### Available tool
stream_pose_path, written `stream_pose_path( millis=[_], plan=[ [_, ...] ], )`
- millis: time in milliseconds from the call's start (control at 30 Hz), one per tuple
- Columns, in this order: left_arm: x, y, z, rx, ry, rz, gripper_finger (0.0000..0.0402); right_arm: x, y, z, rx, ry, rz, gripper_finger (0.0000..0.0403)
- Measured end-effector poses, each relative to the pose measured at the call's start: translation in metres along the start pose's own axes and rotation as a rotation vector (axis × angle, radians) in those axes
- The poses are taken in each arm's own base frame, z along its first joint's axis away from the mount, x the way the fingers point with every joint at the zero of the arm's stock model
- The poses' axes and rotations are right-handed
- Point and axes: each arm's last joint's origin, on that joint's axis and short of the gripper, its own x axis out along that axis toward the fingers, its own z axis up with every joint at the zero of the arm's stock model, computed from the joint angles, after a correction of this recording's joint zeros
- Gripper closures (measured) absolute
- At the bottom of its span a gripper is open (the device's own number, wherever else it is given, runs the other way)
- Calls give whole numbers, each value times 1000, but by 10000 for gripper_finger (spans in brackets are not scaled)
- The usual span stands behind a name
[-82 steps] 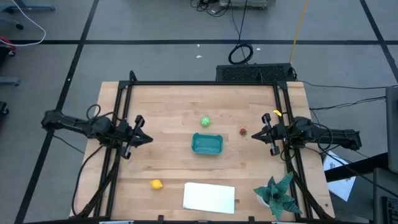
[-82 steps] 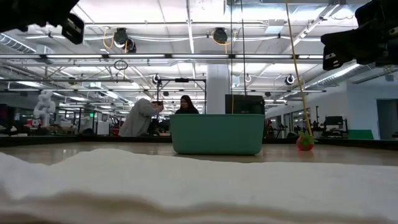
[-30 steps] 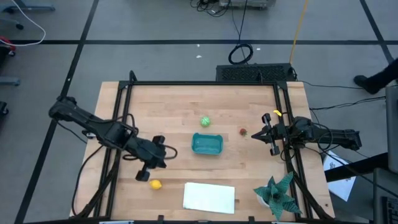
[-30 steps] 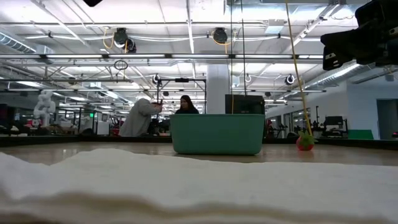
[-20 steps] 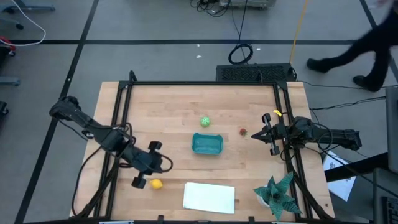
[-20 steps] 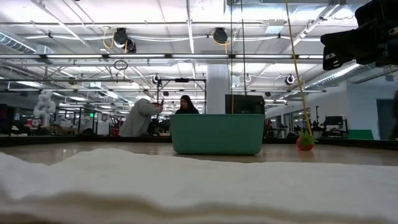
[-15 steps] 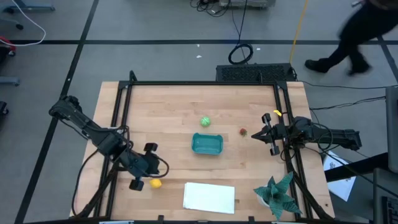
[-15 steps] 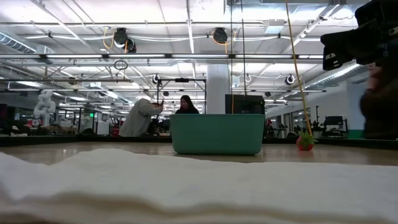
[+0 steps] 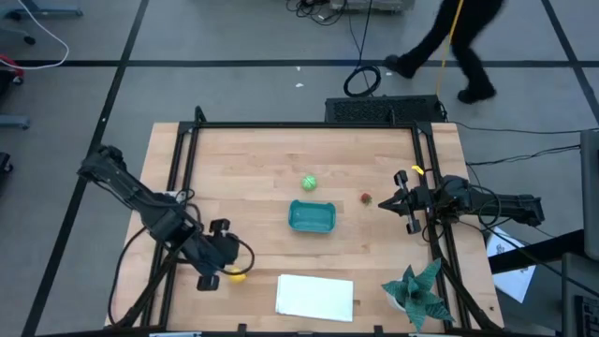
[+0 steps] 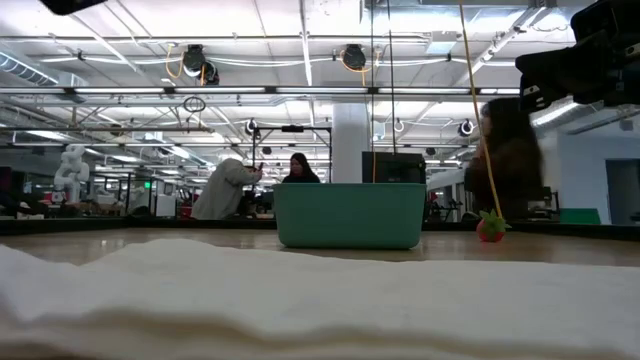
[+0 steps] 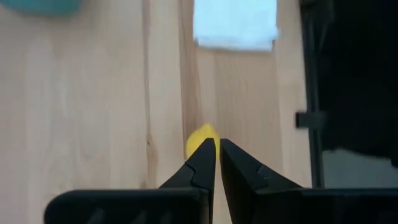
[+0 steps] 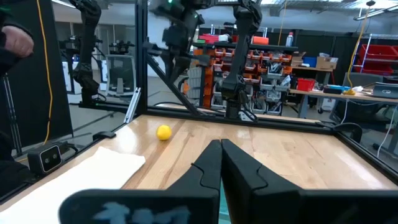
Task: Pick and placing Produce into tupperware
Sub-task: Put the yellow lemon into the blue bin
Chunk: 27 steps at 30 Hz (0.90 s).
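The yellow lemon [image 9: 238, 276] is lying on the bare wood just beside the far-left corner of the white sheet [image 9: 315, 296], and the left gripper [image 9: 223, 269], which was hanging near the table's left rail a few seconds ago, is now sitting right over it, having swung in and down toward the sheet. In the left wrist view its fingers [image 11: 204, 163] are pressed together with nothing between them, the lemon [image 11: 200, 138] showing just past their tips.

The light green ball [image 9: 308, 183] and the dark red piece [image 9: 366, 197] are lying where they were, both beyond the sheet, the ball just beyond and the red piece to the right of the teal tupperware [image 9: 312, 216], which is holding nothing.

The right gripper [image 9: 401, 200] is waiting by the right rail beyond the sheet, its fingers [image 12: 211, 163] clenched on nothing.

Open wood is lying between the sheet and the tub. A person [image 9: 449, 42] is now walking across the floor beyond the table's far edge.
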Motion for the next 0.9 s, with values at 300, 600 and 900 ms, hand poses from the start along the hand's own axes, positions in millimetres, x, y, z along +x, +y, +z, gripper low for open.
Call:
stream_pose_path(
  millis=[300, 600, 900],
  plan=[
    [32, -2, 1, 75, 159, 17, 376, 0, 0, 0, 0, 1, 0, 403],
    [32, -4, 0, 118, 175, -3, 376, 0, 0, 0, 1, 0, 0, 403],
    [32, -1, 1, 108, 169, 6, 376, 0, 0, 0, 27, 1, 0, 403]
  ],
)
